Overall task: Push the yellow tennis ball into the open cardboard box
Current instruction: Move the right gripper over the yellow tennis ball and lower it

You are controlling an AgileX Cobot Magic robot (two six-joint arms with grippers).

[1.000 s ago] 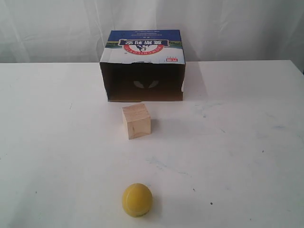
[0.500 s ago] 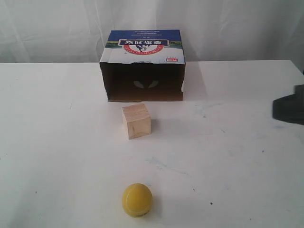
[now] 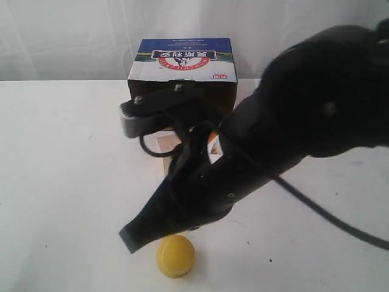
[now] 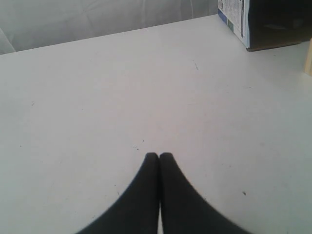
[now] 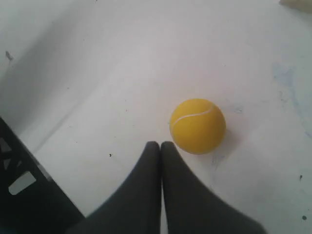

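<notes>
I count one yellow tennis ball (image 3: 175, 256), one open cardboard box (image 3: 182, 58) and one pale wooden cube (image 4: 309, 57), all on the white bench (image 3: 61, 152). I have two claws.

My right claw (image 5: 160, 145) is pinched fully together, its fingers pressed side by side with no gap, and it grips nothing. Its tips hang well above the bench near the ball. They do not touch it. In the exterior view my right arm reaches across the middle and hides most of the cube.

My left claw (image 4: 159, 156) is likewise drawn tight with nothing between its fingers. It is over bare bench, well apart from the box corner.

The ball sits on the bench near the front edge, well apart from the box. The box stands at the back with its dark opening facing the ball.
</notes>
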